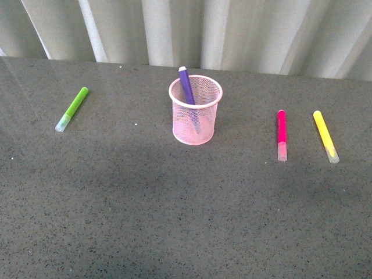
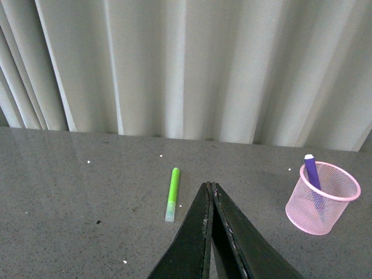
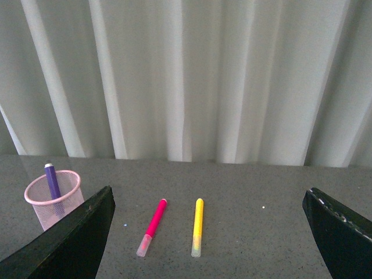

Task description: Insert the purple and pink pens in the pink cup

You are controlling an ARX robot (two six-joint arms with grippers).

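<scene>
Soft even daylight, faint shadows, mild tabletop (image 1: 174, 221) sheen.

1. The pink cup (image 1: 195, 125) is light pink all over. The wall is a fine see-through mesh and the rim is solid pink.
2. The purple pen (image 1: 186, 86) has a dark purple barrel with a whitish end on top.
3. The pink pen (image 1: 281, 131) is hot pink, pretty much magenta, with a frosty clear cap.
4. The yellow marker (image 1: 324, 133) is bright yellow, and its clear cap looks slightly yellow-tinted.
5. The green marker (image 1: 74, 106) is lime green with a pale clear cap.
6. The table (image 1: 174, 209) is dark grey, speckled with tiny black and white flecks.
7. The curtain (image 1: 232, 29) is off-white, and its folds make soft grey vertical stripes.
8. The left gripper (image 2: 210, 189) and right gripper (image 3: 209, 195) are both plain black.
</scene>
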